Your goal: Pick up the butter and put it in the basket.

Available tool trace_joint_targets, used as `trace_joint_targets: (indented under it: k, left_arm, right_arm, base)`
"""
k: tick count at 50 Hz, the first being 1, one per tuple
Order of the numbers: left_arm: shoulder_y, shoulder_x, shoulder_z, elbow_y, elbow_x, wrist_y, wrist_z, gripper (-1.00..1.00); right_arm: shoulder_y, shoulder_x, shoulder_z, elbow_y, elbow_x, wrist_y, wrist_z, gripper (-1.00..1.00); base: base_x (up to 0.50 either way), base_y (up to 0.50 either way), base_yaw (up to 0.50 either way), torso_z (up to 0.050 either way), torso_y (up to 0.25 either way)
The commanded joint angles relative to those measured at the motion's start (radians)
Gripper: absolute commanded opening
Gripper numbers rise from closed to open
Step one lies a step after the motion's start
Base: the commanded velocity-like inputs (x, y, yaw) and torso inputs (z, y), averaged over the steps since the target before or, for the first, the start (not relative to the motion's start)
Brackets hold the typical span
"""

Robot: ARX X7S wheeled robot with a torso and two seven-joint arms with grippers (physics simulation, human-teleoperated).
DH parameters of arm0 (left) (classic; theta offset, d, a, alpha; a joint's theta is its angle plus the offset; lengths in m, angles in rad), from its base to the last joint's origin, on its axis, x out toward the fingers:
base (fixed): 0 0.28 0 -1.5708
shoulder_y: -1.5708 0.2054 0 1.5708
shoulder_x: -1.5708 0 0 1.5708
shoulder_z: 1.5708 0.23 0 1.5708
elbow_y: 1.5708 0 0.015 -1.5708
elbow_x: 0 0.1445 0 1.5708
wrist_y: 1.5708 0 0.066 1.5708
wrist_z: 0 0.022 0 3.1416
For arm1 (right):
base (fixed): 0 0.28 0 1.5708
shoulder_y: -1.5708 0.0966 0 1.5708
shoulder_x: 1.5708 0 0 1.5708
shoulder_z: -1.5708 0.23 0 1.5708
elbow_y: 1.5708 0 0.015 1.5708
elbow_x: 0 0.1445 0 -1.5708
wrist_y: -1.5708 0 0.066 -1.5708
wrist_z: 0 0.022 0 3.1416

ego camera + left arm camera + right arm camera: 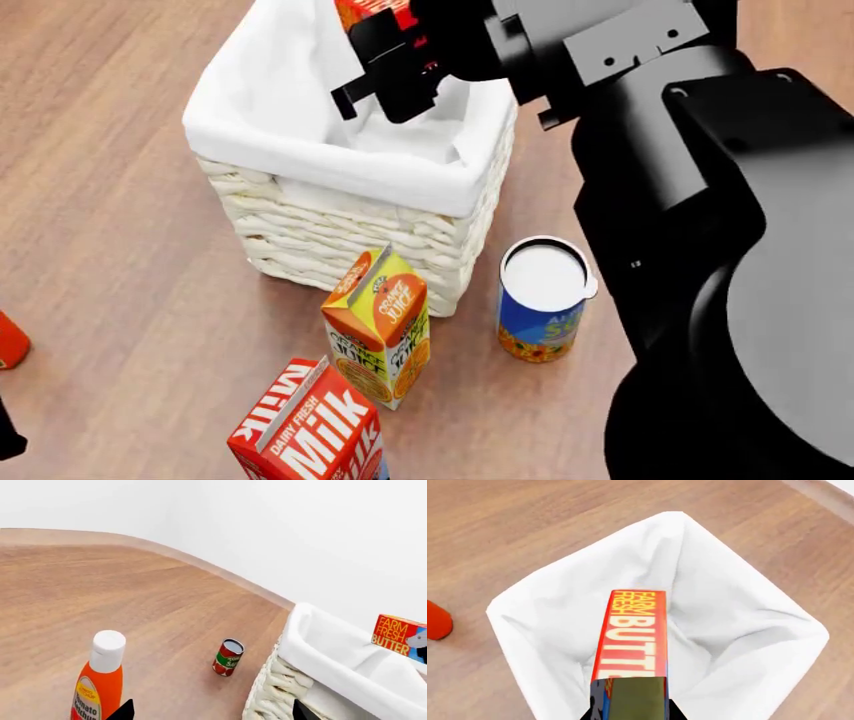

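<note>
The butter (630, 630), a slim red-and-orange box with white lettering, is held in my right gripper (630, 715), whose jaws are shut on its near end. It hangs directly above the open mouth of the basket (747, 610), a large cream wicker basket with a white cloth liner. In the head view my right gripper (400, 70) holds the butter (367, 12) over the basket (320, 235). In the left wrist view the butter (395, 634) shows above the basket's rim (333, 650). My left gripper (210, 712) is open and empty, low beside the basket.
An orange juice carton (380, 325), a red-and-white milk carton (314, 425) and a blue can (541, 298) stand in front of the basket. A tomato sauce can (228, 657) and an orange ketchup bottle (100, 680) stand near my left gripper. The wooden tabletop has a rounded edge against a plain white background.
</note>
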Motion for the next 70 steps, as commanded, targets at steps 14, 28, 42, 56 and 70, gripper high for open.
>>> trace_joint_targets:
  k: [14, 28, 42, 56, 70]
  left_arm:
    - [0.042, -0.016, -0.013, 0.064, -0.035, -0.001, -0.032, 1.0]
    - [0.05, -0.023, -0.014, 0.08, -0.047, 0.0, -0.043, 1.0]
    - [0.075, -0.034, -0.031, 0.11, -0.077, 0.003, -0.066, 1.0]
    - [0.083, -0.041, -0.032, 0.12, -0.083, 0.008, -0.073, 1.0]
    - [0.083, -0.046, -0.031, 0.117, -0.086, 0.013, -0.075, 1.0]
  right_arm:
    - [-0.003, 0.0, 0.0, -0.02, 0.004, 0.029, -0.018, -1.0]
    - [-0.015, 0.0, 0.014, -0.004, -0.001, 0.009, -0.011, -1.0]
    - [-0.032, 0.0, 0.039, 0.016, -0.042, -0.055, -0.03, -1.0]
    - [-0.038, 0.0, 0.125, 0.022, -0.124, -0.056, -0.031, -1.0]
    - [-0.041, 0.0, 0.18, 0.022, -0.183, -0.084, -0.029, -1.0]
  base:
    - [0.0, 0.0, 0.0, 0.001, 0.001]
    - [0.0, 0.0, 0.0, 0.001, 0.001]
    - [0.0, 0.0, 0.0, 0.0, 0.001]
    - [0.0, 0.0, 0.0, 0.001, 0.001]
    - [0.0, 0.0, 0.0, 0.001, 0.001]
